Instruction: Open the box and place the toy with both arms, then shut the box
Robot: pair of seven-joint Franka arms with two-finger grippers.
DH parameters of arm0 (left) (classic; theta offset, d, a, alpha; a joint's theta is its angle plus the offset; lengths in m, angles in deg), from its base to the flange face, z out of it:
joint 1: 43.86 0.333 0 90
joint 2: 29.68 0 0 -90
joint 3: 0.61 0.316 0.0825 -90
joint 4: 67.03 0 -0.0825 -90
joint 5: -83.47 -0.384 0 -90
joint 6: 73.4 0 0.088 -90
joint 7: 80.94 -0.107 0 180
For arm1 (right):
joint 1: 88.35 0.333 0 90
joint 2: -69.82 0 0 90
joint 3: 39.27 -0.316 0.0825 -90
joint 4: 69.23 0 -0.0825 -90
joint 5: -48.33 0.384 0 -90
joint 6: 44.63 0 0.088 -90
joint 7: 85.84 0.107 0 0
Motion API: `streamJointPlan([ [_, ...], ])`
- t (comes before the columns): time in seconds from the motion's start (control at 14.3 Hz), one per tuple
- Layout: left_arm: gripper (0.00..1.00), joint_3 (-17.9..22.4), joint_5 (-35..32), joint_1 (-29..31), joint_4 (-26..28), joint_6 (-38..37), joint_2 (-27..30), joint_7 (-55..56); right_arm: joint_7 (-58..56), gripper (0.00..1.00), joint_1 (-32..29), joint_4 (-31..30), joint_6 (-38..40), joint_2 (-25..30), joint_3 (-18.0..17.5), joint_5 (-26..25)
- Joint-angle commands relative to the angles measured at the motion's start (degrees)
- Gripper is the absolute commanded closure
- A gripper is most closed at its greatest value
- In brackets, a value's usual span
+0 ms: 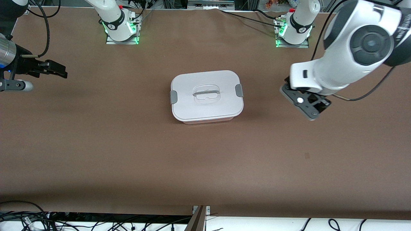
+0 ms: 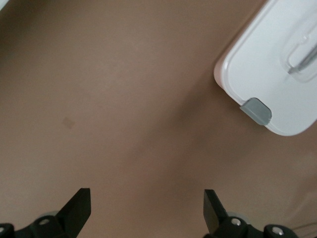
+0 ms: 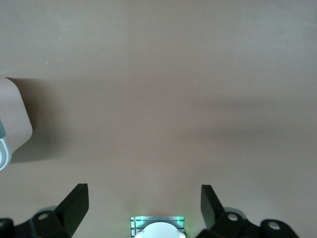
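Two grippers hang with jaws wide and empty: the left gripper [image 1: 305,107] over bare table [image 1: 128,154] just off the box's [image 1: 207,96] clip [image 1: 239,90], the right gripper [image 1: 53,69] well clear toward the right arm's end. Between them the box sits shut, lid [image 2: 277,64] clipped (toy unseen, presumably inside). Standing off either short side probably leaves open brown surface all round for retreat.

White-lidded box [image 1: 206,96], closed, mid-table
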Motion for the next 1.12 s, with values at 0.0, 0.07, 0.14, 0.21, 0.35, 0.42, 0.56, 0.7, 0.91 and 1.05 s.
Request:
streamJointPlan([
  [0.0, 0.00, 3.16, 2.53, -0.03, 7.70, 2.57, 8.62, 10.79, -0.58, 0.00, -0.17, 1.47, 0.51, -0.58, -0.32, -0.31],
  [0.07, 0.00, 4.91, 2.81, 0.06, 11.75, 4.84, 11.79, 13.26, -0.58, 0.00, -0.17, 1.47, 0.51, -0.58, -0.32, -0.31],
  [0.14, 0.00, 7.89, 2.47, -0.03, 16.49, 9.39, 15.39, 14.94, -0.58, 0.00, -0.17, 1.47, 0.51, -0.58, -0.23, -0.31],
  [0.21, 0.00, 10.44, 2.99, -0.03, 21.67, 15.18, 19.34, 15.30, -0.50, 0.00, -0.17, 1.47, 0.51, -0.58, -0.23, -0.31],
  [0.35, 0.00, 13.45, 3.26, 0.32, 27.50, 20.23, 23.93, 15.22, -0.49, 0.00, -0.17, 1.47, 0.51, -0.58, -0.23, -0.31],
  [0.42, 0.00, 14.68, 3.17, 1.28, 27.87, 19.90, 24.82, 15.04, -0.49, 0.00, -0.17, 1.47, 0.51, -0.58, -0.23, -0.31],
  [0.56, 0.00, 19.49, 8.31, 1.12, 27.61, 19.98, 24.57, 15.91, -0.49, 0.00, -0.17, 1.47, 0.51, -0.58, -0.23, -0.31],
  [0.7, 0.00, 21.19, 10.02, 1.03, 27.52, 20.16, 24.48, 15.83, -0.49, 0.00, -0.17, 1.47, 0.51, -0.58, -0.23, -0.31],
  [0.91, 0.00, 21.11, 9.85, 0.76, 27.00, 19.81, 23.25, 15.66, -0.50, 0.00, -0.17, 1.47, 0.51, -0.58, -0.32, -0.31],
  [1.05, 0.00, 20.75, 9.76, 0.85, 24.81, 17.54, 21.50, 15.74, -0.49, 0.00, -0.17, 1.47, 0.42, -0.58, -0.32, -0.31],
])
